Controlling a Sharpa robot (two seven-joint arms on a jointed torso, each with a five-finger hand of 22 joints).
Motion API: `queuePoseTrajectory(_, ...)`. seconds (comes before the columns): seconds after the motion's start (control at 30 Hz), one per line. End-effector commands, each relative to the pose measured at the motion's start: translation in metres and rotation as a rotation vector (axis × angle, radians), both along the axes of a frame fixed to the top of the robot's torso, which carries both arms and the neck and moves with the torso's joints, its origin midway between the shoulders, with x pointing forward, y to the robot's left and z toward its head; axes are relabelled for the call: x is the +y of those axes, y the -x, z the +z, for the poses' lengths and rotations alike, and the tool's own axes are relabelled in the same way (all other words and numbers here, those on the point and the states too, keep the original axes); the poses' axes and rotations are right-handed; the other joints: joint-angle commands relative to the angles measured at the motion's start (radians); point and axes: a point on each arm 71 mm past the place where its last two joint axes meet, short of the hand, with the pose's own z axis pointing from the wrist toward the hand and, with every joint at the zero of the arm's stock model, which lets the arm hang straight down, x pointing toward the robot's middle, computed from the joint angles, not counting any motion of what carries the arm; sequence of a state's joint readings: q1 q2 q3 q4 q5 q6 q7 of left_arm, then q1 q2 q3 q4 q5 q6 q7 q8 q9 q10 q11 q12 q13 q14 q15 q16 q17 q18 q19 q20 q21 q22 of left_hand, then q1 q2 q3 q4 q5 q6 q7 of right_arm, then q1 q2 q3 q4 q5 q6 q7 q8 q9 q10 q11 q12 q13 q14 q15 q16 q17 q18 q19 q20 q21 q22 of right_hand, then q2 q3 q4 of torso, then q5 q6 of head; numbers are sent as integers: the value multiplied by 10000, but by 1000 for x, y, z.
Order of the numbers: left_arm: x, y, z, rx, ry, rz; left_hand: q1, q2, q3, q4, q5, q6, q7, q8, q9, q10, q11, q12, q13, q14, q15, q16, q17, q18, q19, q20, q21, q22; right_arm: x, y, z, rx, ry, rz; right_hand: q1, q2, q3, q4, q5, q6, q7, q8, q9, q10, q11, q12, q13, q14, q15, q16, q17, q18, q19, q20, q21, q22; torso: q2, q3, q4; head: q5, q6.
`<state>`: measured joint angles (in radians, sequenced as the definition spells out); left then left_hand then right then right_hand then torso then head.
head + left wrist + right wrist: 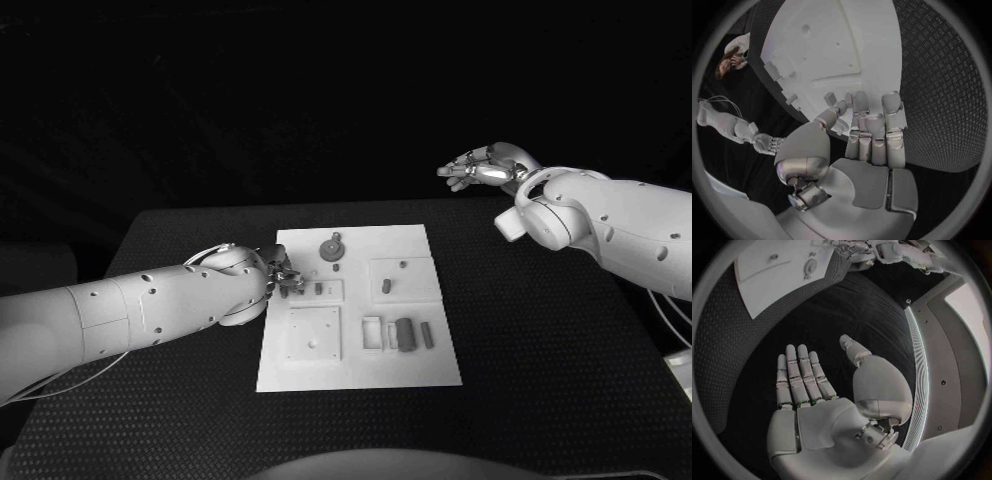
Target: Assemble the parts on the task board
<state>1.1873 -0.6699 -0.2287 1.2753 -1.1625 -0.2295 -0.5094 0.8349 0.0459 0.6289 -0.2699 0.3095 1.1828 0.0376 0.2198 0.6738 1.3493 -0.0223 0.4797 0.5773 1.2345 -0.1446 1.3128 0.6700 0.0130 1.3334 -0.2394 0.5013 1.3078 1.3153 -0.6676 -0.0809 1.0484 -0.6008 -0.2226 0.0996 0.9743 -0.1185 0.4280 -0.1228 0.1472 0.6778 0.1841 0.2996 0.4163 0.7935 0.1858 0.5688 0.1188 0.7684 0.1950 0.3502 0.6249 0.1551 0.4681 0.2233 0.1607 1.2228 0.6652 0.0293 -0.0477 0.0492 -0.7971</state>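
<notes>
Reaching over the task board (361,300), left hand (274,275) at 9 o'clock, fingers partly closed, most likely holding a part; right hand (483,167) at 2 o'clock, empty.

A robotics lab: black table (548,330) bearing a white task board (418,370)

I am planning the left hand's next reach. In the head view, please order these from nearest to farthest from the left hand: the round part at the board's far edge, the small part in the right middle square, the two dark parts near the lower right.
1. Round part, far edge, just beyond the left hand.
2. Small part, right middle.
3. Dark parts, lower right of the board.
</notes>
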Motion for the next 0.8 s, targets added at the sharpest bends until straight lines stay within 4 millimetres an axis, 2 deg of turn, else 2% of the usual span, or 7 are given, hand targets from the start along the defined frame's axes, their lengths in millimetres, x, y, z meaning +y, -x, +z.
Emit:
queuePoseTrajectory(0.03, -6, 4, -4, 288, -137, -274, -106, -14, 363, -163, 143, 333, -149, 1090, 446, 625, -552, 113, 38, 425, -402, 105, -40, 29, 224, -277, 118, 247, 1, 0, 0, -26, -16, 158, -9, 0, -34, 49, 4, -59, 595, 47, -14, -76, 18, 40, -13, -74, 0, -60, 11, -68, -92, 6, -56, 19, 2, -1, 0, -20, -16)
queuePoseTrajectory(0.47, -12, 3, -5, 377, -361, -530, -206, -17, 464, -173, 185, 368, -177, 1158, 470, 653, -577, 188, 83, 481, -424, 177, -98, 25, 254, -291, 228, 245, 2, 1, 0, -26, -25, 186, 0, 2, -35, 44, 5, -60, 595, 48, -17, -77, 18, 42, -17, -74, 1, -64, 15, -69, -91, 5, -66, 34, -1, -2, 1, -6, -48)
queuePoseTrajectory(0.8, -16, -2, -7, 436, -678, -711, -207, -31, 536, -161, 28, 315, -162, 1167, 472, 605, -569, 198, 93, 464, -419, 187, -163, 25, 220, -297, 272, 235, 3, 1, 0, -26, -28, 198, 4, 3, -37, 42, 4, -61, 595, 49, -20, -78, 18, 44, -19, -75, 1, -66, 18, -69, -89, 4, -73, 47, 4, -6, -3, -18, -78)
